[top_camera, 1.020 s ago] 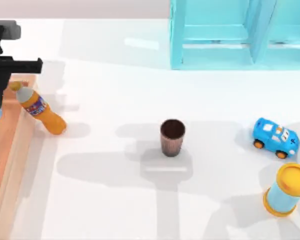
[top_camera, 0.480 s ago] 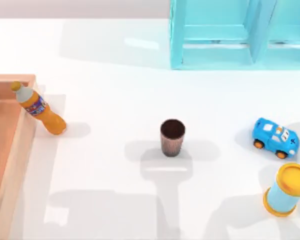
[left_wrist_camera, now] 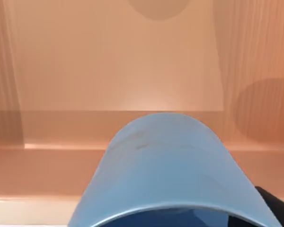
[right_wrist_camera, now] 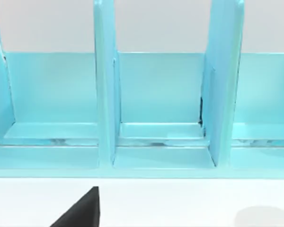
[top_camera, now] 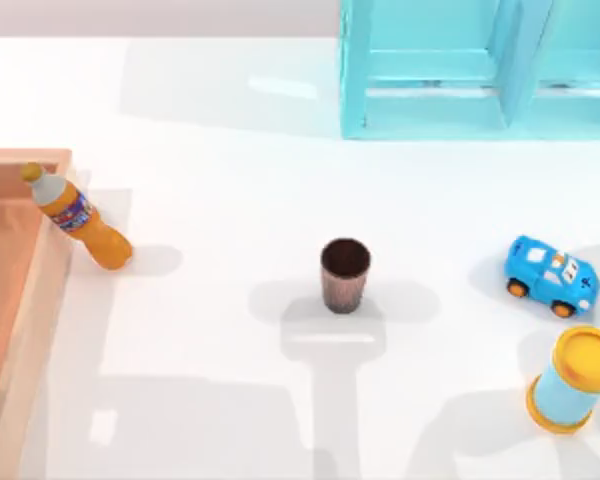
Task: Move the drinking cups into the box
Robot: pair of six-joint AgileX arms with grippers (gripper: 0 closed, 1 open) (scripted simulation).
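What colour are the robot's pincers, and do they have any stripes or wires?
Plain black, as far as they show. The left pincer shows a rounded black corner, and the right pincer a pointed black wedge. No stripes, markings or wires are visible on either.

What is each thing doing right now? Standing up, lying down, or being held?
Brown cup: standing upright on the table, open end up.
Light blue cup: close under the left wrist camera, over the box.
Orange bottle: tilted, leaning on the box rim.
Toy car: on its wheels.
Yellow-lidded can: upright, lid on.
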